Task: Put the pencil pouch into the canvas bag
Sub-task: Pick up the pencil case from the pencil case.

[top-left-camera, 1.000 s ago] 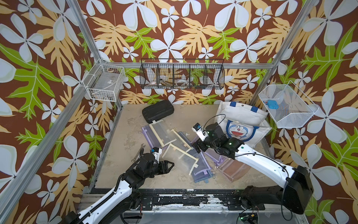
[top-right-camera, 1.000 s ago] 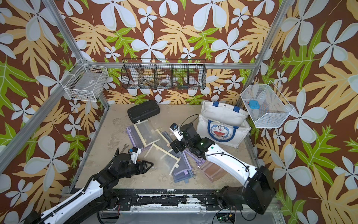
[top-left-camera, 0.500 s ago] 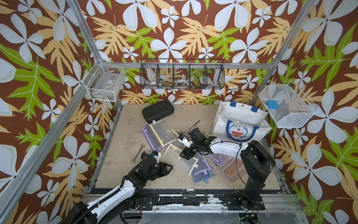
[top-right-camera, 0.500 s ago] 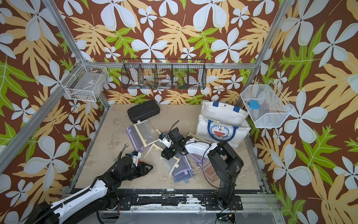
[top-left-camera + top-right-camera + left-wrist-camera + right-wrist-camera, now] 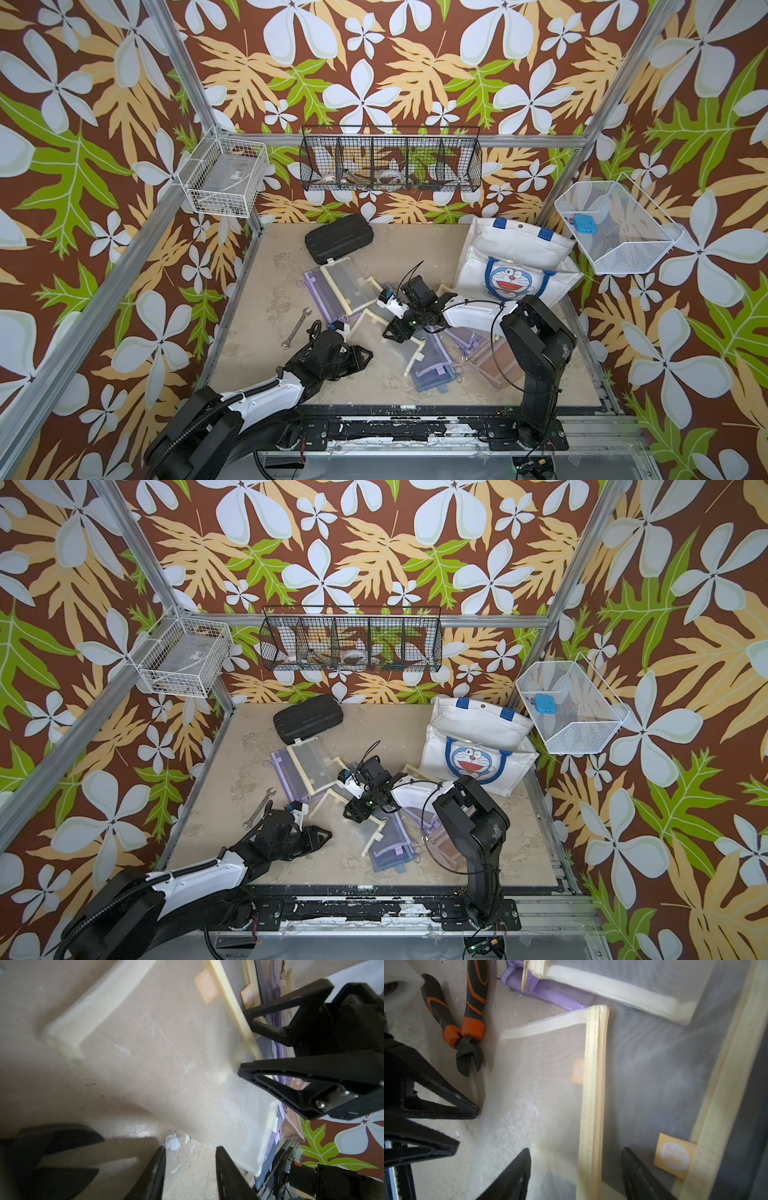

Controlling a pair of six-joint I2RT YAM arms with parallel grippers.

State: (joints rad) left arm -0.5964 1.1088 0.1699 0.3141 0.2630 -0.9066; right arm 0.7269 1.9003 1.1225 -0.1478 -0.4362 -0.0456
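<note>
Pencil pouch (image 5: pixel 542 1088) and canvas bag (image 5: pixel 515 257) lie apart on one tabletop (image 5: pixel 266 299), ringed by three wall baskets: a left basket (image 5: pixel 224 178), a far basket (image 5: pixel 390 166) and a right basket (image 5: pixel 615 228). The one bag stands at the far right, cat face toward the near side. Two arms reach in from the near edge. One black hard case (image 5: pixel 338 243) lies at the far middle. Between case and bag spreads a pile (image 5: pixel 432 370) of flat mesh pouches: at least three cream-trimmed, several purple-trimmed and one pinkish, though overlap hides the exact count. The pencil pouch being addressed is a cream-trimmed one mid-pile, flat on the tabletop, left of the bag and not in it.

It looks light and limp; the mesh would likely sag and could drag a neighbour along. The woven cream trim seems the firmest place to pinch.

The right end effector (image 5: pixel 576 1151) is spread, straddling that trim without gripping it. The left end effector (image 5: pixel 190 1148) sits just beside the pouch's near-left side, its fingers parted over bare tabletop, holding nothing.

One wrench (image 5: pixel 296 328) lies left of the pile. One pair of cutters (image 5: pixel 467 1028) shows in the right wrist view, beside the pouch's corner.
</note>
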